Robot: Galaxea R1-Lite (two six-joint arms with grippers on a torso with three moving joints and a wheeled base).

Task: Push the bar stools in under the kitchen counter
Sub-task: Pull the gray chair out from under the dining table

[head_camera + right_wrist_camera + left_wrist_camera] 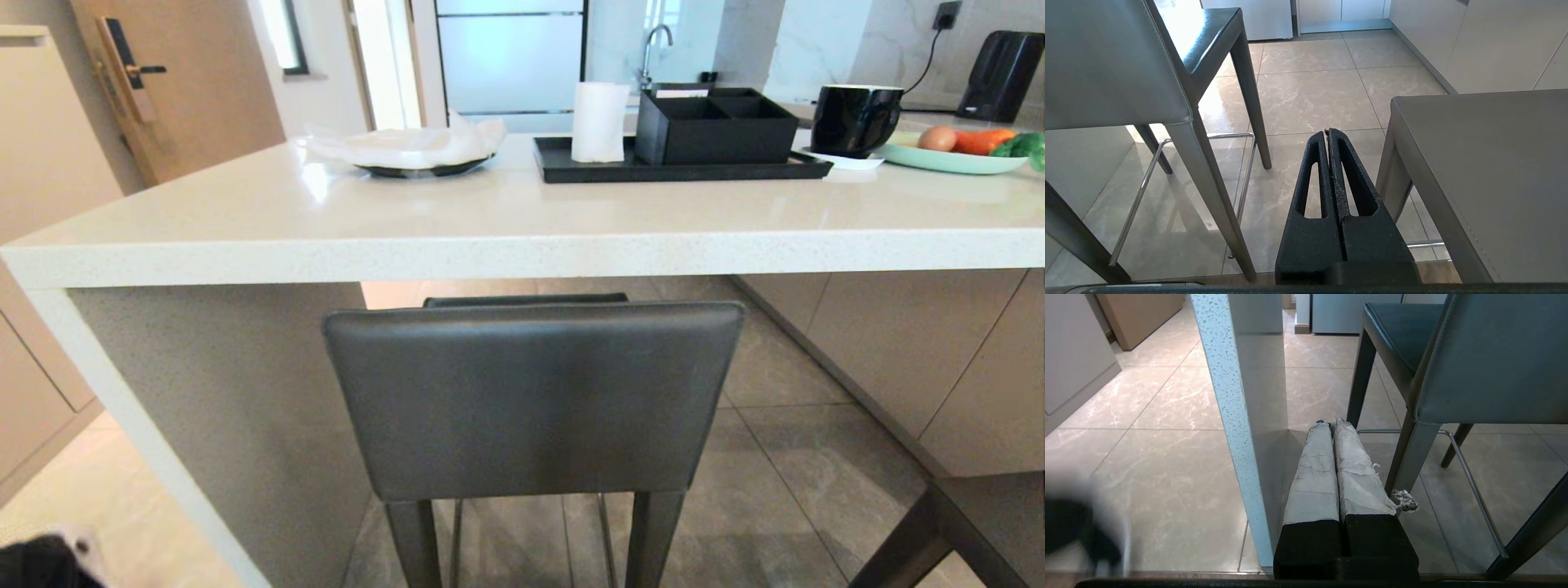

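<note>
**Two bar stools waiting at a white kitchen counter, both arms parked low**

A thick, glossy white speckled stone kitchen counter (522, 245) is seen from the robot's head, filling the upper half. Directly ahead, at 6 o'clock below the slab edge, a dark grey leather bar stool with a low rectangular backrest (535, 396) stands with its back toward the robot, its seat only partly tucked under, judged not yet pushed home. A second matching stool (971, 523) is cut off at 4 o'clock; only a corner and a leg are shown.

The left gripper (1329, 424), its fingers wrapped in worn grey tape, is held low between the counter's slab end leg (1229, 416) and the near stool, jaws pressed together, holding nothing. The right gripper (1327, 131), bare black, is held low between the two stools, jaws likewise pressed together and empty. Neither is touching a stool.

The stools' feet and chrome footrest bars are visible in the wrist views.
</note>
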